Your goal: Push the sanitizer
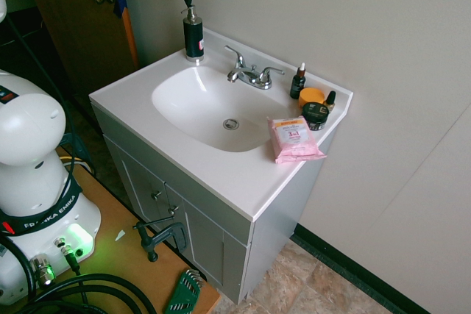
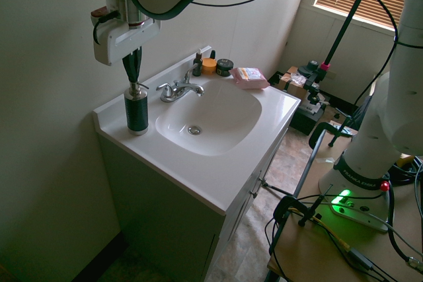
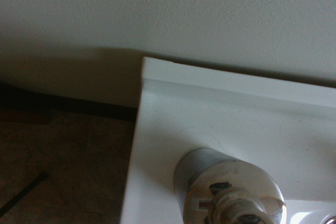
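Note:
The sanitizer [image 1: 193, 36] is a slim black pump bottle with a silver head. It stands upright on the back corner of the white vanity top [image 1: 125, 97], beside the faucet [image 1: 250, 75]. My gripper [image 1: 189, 1] hangs straight above it with its dark fingers pressed together, tips at the pump head. From the other side the gripper [image 2: 135, 77] is again shut, directly over the sanitizer [image 2: 137, 111]. The wrist view looks down on the sanitizer [image 3: 231, 192] near the counter's corner and backsplash.
The sink basin [image 1: 206, 101] lies right beside the bottle. At the far end stand a small dropper bottle [image 1: 298, 82], an orange-lidded jar [image 1: 312, 96], a squat black jar [image 1: 316, 114] and a pink wipes pack [image 1: 294, 137]. The wall runs close behind the counter.

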`<state>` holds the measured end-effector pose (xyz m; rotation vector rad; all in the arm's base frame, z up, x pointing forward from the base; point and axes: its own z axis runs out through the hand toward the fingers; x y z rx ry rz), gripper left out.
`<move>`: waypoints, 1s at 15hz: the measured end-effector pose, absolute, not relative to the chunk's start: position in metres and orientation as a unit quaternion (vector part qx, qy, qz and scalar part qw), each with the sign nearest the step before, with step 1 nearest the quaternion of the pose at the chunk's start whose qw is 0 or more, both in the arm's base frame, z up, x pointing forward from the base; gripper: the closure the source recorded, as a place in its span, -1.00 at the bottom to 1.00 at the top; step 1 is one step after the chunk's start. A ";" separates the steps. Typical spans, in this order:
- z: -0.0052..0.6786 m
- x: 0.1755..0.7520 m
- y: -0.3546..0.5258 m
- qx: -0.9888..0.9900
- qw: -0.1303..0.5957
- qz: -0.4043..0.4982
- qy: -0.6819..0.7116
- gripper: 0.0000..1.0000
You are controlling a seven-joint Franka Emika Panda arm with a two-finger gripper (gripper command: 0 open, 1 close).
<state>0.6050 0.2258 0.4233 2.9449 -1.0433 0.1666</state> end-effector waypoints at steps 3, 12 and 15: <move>0.439 0.602 0.214 0.937 -0.011 0.060 -0.345 -1.00; 0.469 0.509 0.096 0.921 -0.036 0.054 -0.384 -1.00; 0.456 0.482 0.084 0.919 -0.035 0.050 -0.389 -1.00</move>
